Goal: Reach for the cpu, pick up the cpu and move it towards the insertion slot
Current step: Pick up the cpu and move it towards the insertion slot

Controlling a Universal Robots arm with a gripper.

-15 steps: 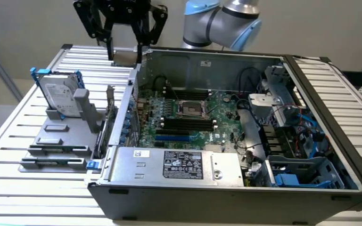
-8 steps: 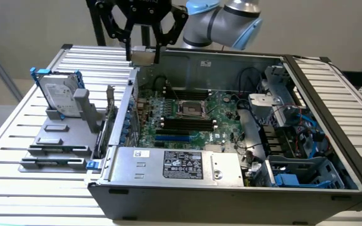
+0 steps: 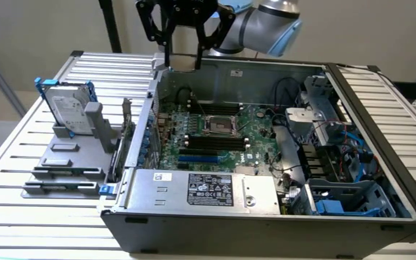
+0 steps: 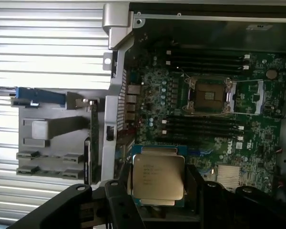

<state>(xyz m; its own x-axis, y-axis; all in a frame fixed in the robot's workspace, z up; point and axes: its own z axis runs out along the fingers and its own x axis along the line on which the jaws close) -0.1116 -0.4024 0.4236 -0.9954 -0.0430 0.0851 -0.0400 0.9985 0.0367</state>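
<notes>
The black two-fingered end effector point(image 3: 182, 46), top centre of the exterior view, is clamped on the small flat square silvery-grey cpu point(image 4: 158, 177). The silver-framed, dark-centred square insertion slot point(image 3: 221, 125) lies below it, mid-frame and slightly toward the exterior view's right.

The silvery cpu point(image 4: 158, 176), seemingly gripped, hangs flat above the board; the insertion slot point(image 4: 210, 96) lies open

— Support surface?
— A slatted metal table point(image 3: 27, 162), ribbed lengthwise.
— Items resting on it?
— An open computer case point(image 3: 266, 222), and just beside it, toward the exterior view's left, a grey fixture tray point(image 3: 67, 165) holding an upright hard drive point(image 3: 69, 112).
</notes>
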